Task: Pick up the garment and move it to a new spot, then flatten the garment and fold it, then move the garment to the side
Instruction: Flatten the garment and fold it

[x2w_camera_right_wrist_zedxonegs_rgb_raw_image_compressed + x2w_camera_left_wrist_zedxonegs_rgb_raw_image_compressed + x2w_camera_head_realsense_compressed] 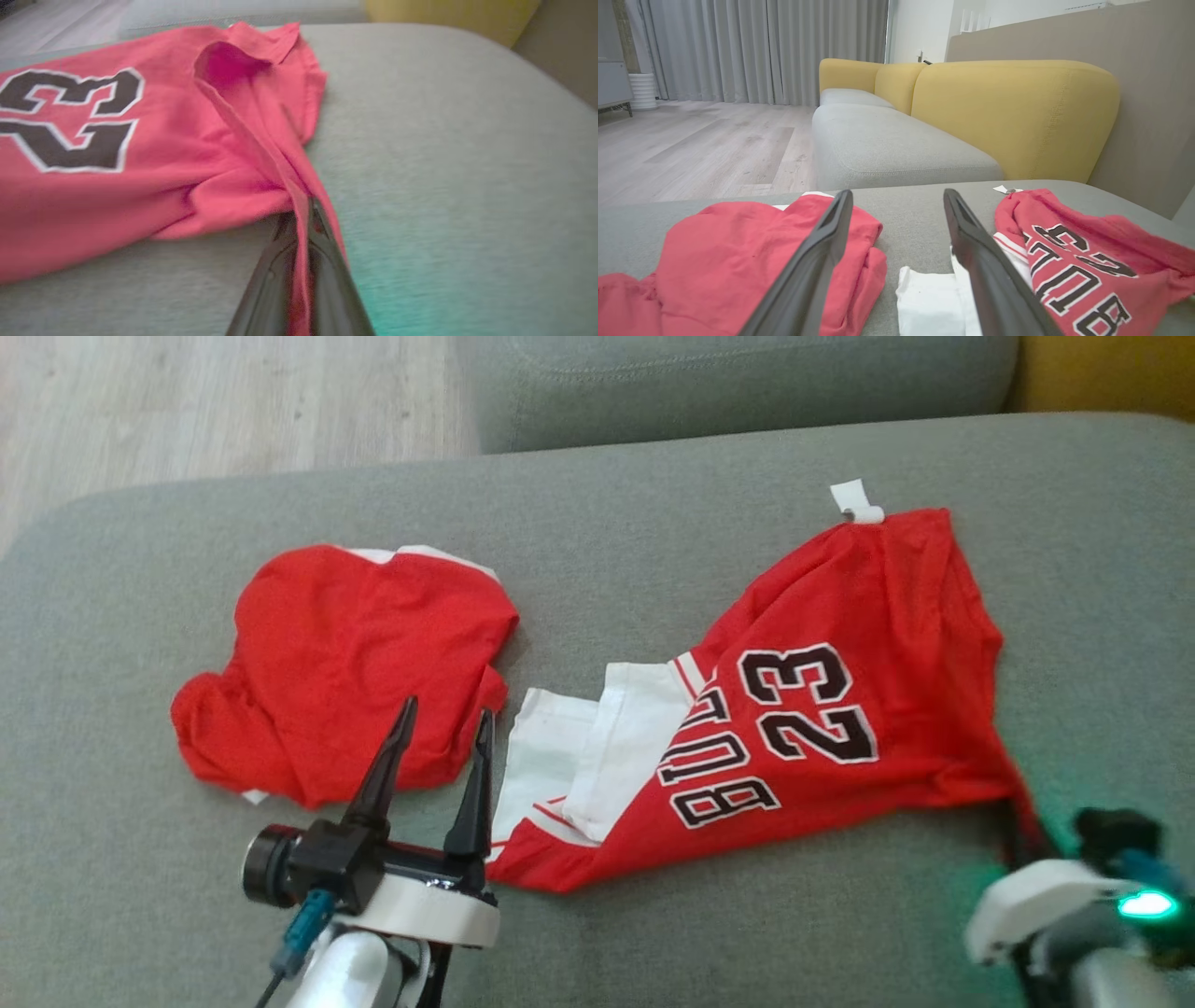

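Pick-up barely under way: right gripper (306, 205) pinches a corner of the crumpled red 23 jersey (840, 709) near the front edge of the sofa cushion (653, 504); left gripper (445, 714) hovers spread; moving, flattening, folding remain

Red jersey (896, 616) with black, white-edged lettering on grey sofa (653, 504).

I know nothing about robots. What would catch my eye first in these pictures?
The red jersey with a black 23 sprawls rumpled across the right of the grey sofa seat, with white fabric showing at its left end. The robot's right hand is shut on the jersey's near right corner. The left hand hangs open, fingers spread, near a second red garment bunched at the left.
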`<state>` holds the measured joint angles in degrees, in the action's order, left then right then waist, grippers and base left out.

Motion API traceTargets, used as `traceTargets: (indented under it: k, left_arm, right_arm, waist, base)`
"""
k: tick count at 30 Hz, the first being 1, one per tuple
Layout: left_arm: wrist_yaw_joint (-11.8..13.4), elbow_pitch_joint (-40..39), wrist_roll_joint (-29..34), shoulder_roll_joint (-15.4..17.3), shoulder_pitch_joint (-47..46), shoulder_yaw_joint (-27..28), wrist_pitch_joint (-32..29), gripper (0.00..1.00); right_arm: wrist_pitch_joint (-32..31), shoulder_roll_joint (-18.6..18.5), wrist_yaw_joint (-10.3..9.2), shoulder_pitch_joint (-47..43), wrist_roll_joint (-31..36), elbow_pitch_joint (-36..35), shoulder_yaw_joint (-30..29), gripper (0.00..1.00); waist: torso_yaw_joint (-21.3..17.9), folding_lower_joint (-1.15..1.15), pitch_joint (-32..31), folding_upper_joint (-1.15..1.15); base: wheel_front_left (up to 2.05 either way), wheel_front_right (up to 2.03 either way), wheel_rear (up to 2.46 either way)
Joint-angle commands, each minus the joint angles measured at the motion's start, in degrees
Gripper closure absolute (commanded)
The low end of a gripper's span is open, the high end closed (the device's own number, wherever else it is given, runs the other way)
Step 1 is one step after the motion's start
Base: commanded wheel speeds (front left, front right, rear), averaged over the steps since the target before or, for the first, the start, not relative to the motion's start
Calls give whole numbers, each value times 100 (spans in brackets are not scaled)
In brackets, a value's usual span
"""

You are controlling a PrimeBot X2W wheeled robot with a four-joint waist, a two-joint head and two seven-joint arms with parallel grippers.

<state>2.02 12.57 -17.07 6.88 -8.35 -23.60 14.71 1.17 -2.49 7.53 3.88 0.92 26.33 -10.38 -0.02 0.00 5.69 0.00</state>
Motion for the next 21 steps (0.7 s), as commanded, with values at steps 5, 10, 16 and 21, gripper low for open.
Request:
traceTargets:
  k: [5, 10, 16, 21]
  left_arm:
    - [-77, -147, 94, -83, -103, 330, 29, 0]
    - [-155, -119, 165, -160, -92, 373, 29, 0]
    - [-237, -106, 227, -217, -101, 464, 29, 0]
    - [-303, -66, 263, -257, -112, 517, 29, 0]
  right_arm:
    - [-142, -39, -4, 23, 436, -565, -713, 100]
    - [-210, -39, -4, 23, 530, -852, -906, 0]
    - [343, -39, -4, 168, -101, -1338, -458, 0]
    - [1037, -39, -4, 102, -600, -1773, 494, 0]
  waist:
    - [-90, 0, -99, 0]
    - [-99, 0, -98, 0]
    - [-32, 0, -57, 0]
    - [24, 0, -84, 0]
  base:
    - [0, 0, 0]
    - [0, 0, 0]
    - [0, 0, 0]
    - [0, 0, 0]
